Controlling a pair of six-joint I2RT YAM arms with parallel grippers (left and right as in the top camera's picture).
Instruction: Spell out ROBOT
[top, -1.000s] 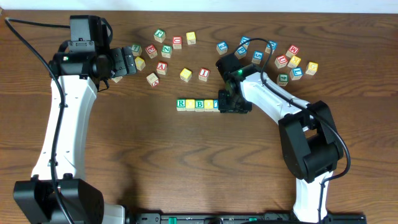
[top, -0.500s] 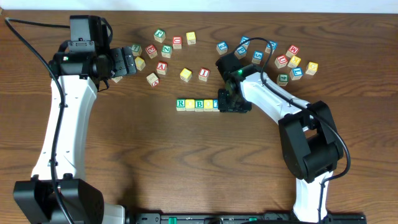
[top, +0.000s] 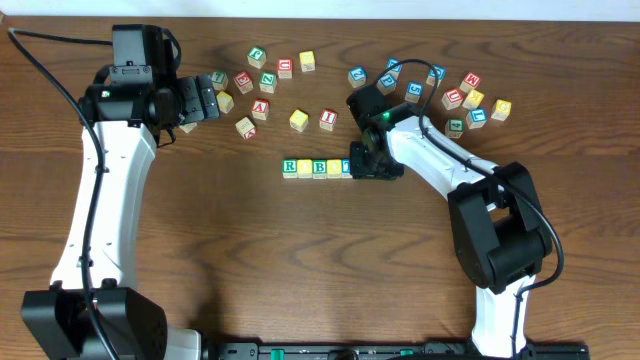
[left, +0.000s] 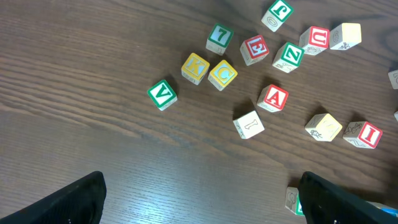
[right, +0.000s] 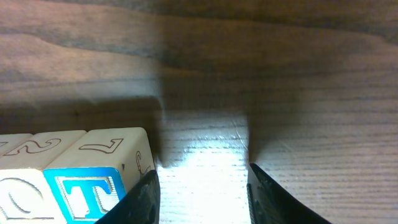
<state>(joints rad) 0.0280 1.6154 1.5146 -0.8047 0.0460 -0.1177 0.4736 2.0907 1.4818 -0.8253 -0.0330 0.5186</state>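
The dark brown, wood-grained surface carries a short row of blocks near its middle, and the right gripper sits at the row's 3 o'clock end, just beside the last cube. From the right wrist, that gripper is spread, with only bare grain and shadow between its two dark fingers. The T block stands outside them at 9 o'clock, close against the nearer finger; whether they touch I cannot tell. From overhead the gripper covers most of this block, and only R and B in the row read clearly. In the wrist view the row is cut off by the frame's 9 o'clock edge. The left gripper hangs well apart at the row's 10 o'clock, spread wide over wood, only its black tips in frame. Loose blocks lie scattered at the row's 12 o'clock: pale wooden cubes with coloured, framed letters.
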